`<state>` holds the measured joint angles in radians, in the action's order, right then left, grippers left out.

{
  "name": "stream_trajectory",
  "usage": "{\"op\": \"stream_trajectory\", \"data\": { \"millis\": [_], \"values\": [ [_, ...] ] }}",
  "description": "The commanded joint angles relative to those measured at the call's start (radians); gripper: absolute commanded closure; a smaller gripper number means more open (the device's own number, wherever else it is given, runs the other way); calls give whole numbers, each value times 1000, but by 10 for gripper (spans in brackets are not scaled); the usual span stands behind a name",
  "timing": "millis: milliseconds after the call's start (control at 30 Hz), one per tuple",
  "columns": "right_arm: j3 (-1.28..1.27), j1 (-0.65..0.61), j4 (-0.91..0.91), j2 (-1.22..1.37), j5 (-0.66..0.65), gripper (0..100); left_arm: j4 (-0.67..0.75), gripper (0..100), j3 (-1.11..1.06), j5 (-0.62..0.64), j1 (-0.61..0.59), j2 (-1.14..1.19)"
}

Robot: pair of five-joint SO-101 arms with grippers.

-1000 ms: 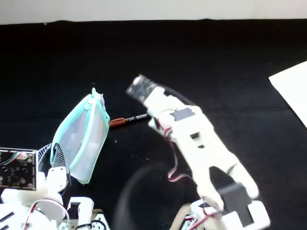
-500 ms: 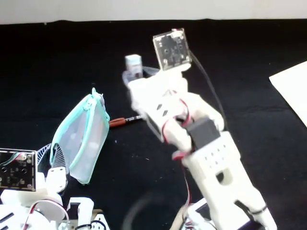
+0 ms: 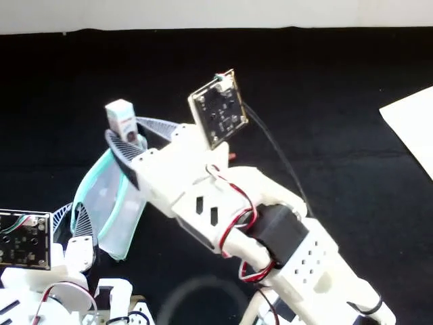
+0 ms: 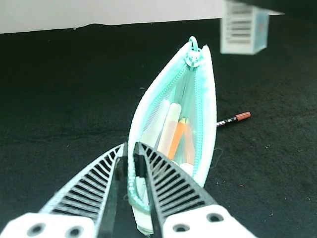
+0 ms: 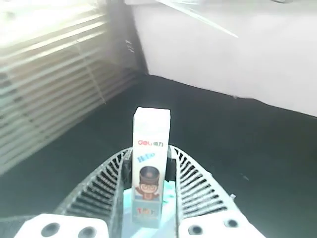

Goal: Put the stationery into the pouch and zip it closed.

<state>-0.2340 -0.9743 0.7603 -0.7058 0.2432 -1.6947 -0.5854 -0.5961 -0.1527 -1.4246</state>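
pouch is seen unzipped at the lower left of the high view, its rim pinched by the left gripper. a small white box is clamped in the right gripper near the pouch's top end. a red-capped pen is seen lying on the table beside it

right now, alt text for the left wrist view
The left tool pinches the rim of an open mint-green mesh pouch holding coloured pens. A brown-capped pen lies on the black table; a small white box hangs in the air.
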Motion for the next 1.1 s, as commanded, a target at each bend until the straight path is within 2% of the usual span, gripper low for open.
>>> {"op": "stream_trajectory", "data": {
  "millis": [0,200,333,733,1067],
  "values": [
    [41,-41,-71,21,9,992,-60,994,-133,-5,-19,19],
    [-27,-97,-128,73,15,992,-60,994,-133,-5,-19,19],
    [-148,-90,-196,84,9,992,-60,994,-133,-5,-19,19],
    [-374,-45,-200,84,-41,992,-58,994,-133,-5,-18,19],
    [-572,-48,-343,84,-112,971,-58,994,-133,-5,-18,19]
  ]
}}
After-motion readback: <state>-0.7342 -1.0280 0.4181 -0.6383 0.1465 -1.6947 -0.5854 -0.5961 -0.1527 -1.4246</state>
